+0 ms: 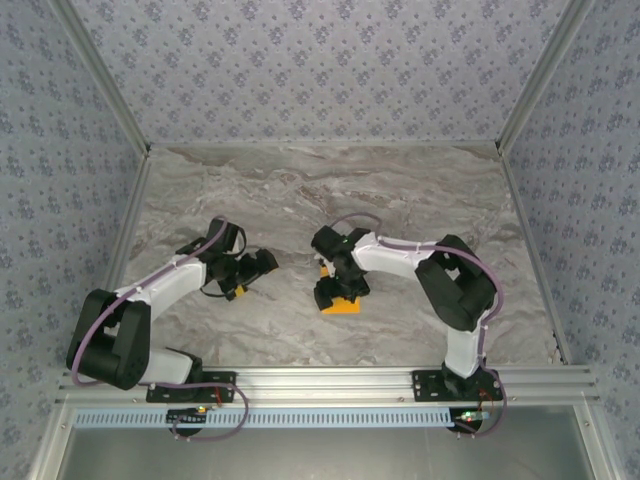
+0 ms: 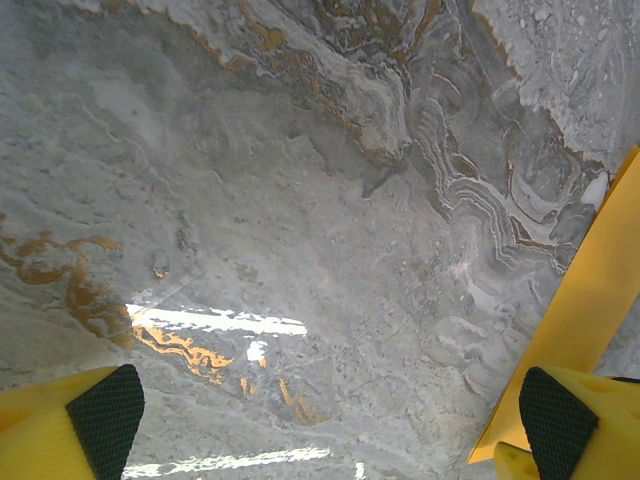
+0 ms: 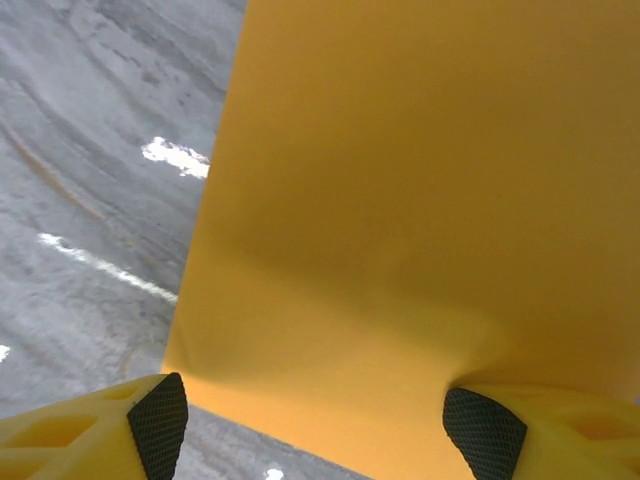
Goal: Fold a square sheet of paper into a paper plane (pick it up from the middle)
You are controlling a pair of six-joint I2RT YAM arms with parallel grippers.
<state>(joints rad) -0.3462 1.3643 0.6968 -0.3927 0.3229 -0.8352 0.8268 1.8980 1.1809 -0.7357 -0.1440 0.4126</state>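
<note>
1. The thin, bright-orange square sheet of paper [image 1: 342, 306] lies on the grey marbled stone-look table [image 1: 420, 190], near the front middle, partly under the right jaws.
2. The right jaws stand apart, down on the sheet. In the right wrist view one black meshed pad [image 3: 158, 425] sits at the side edge of the sheet [image 3: 420, 200]. The other pad presses onto the paper, which dimples there.
3. The left jaws stand wide apart, low over bare table just left of the sheet, clamped on nothing. An orange edge of the sheet [image 2: 590, 300] runs beside one pad [image 2: 555, 420].
4. Blue-grey flower-patterned walls [image 1: 300, 70] enclose the table.
</note>
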